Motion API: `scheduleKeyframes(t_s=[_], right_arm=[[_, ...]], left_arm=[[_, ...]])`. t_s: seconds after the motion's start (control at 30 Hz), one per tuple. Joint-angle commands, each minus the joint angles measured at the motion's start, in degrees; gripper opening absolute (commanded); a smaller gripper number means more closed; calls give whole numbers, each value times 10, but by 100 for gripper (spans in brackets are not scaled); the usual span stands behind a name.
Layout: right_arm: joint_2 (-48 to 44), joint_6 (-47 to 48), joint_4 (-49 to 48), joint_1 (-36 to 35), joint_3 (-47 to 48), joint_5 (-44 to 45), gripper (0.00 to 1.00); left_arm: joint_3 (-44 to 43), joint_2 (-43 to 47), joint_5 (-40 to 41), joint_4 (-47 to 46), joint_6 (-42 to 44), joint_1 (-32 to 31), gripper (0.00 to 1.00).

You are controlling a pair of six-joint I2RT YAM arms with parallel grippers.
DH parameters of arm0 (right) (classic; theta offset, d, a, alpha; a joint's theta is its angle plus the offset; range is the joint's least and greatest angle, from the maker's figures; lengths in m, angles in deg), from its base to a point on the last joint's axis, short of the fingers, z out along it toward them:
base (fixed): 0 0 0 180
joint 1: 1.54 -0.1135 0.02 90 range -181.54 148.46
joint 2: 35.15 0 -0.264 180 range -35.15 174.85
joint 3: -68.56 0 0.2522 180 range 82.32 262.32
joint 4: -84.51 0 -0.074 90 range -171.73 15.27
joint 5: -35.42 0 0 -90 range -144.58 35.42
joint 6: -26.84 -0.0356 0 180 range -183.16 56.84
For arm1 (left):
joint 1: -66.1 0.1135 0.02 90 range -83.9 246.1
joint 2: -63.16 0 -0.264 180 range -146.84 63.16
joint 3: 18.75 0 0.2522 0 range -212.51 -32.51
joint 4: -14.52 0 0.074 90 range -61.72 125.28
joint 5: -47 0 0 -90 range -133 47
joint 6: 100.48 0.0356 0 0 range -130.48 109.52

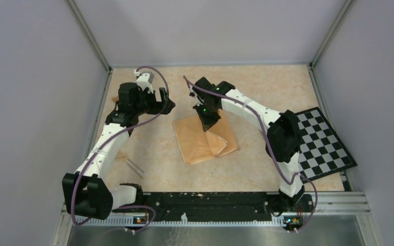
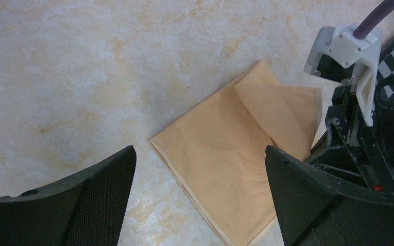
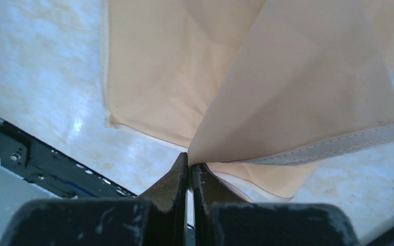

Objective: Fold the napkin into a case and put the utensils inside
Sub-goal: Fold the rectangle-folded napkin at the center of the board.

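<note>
The tan-orange napkin lies folded in the middle of the table. One layer is pulled up from its near edge. My right gripper is shut on that raised layer; in the right wrist view the jaws pinch a fold of the napkin beside its stitched hem. My left gripper hovers left of the napkin, open and empty. In the left wrist view its fingers stand wide apart above the napkin's near corner. The utensils, thin silvery pieces, lie by the left arm.
A black-and-white checkerboard lies at the right, partly under the right arm. The black base rail runs along the near edge. Grey walls close in the back and both sides. The right arm's wrist stands close to my left gripper.
</note>
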Motion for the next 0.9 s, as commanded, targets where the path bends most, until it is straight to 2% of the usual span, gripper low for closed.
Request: scheduleKeyframes(t_s=[0.0, 0.47, 0.87], right_arm=[[19, -20, -12, -24, 47, -43, 0], [63, -43, -43, -35, 69, -67, 0], [64, -50, -47, -35, 70, -67, 0]], left_arm=[[5, 19, 7, -29, 8, 3, 99], [7, 21, 11, -30, 8, 5, 99], [7, 21, 10, -30, 8, 5, 99]])
